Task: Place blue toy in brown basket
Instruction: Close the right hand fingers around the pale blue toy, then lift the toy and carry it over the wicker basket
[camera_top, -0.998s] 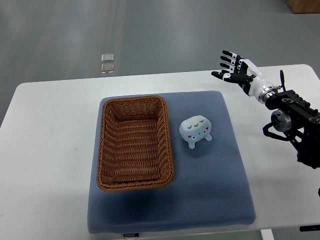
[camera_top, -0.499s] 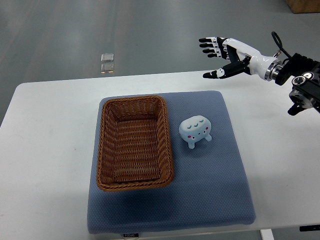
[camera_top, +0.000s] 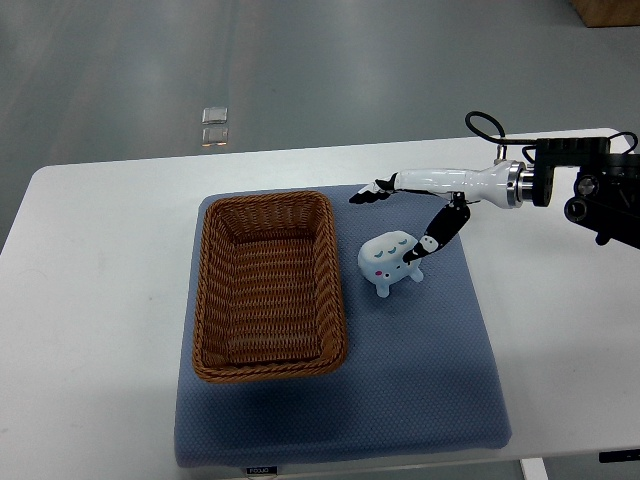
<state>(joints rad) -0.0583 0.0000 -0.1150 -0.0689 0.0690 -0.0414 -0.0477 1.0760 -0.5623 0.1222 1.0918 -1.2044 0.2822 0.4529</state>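
We see our right hand (camera_top: 412, 215) spread open over the pale blue plush toy (camera_top: 389, 260) (thumb touching it). The empty brown wicker basket (camera_top: 268, 285) sits just beside, on the blue-grey mat (camera_top: 420, 380).

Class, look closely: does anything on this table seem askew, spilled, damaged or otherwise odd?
Nothing stands out. The brown basket sits upright and empty on the blue mat, and the blue toy lies intact beside it.

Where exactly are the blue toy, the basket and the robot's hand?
blue toy (camera_top: 388, 260), top view, right of the basket.
basket (camera_top: 341, 290), top view, left of the toy.
right hand (camera_top: 425, 205), top view, on the palm, above the toy.
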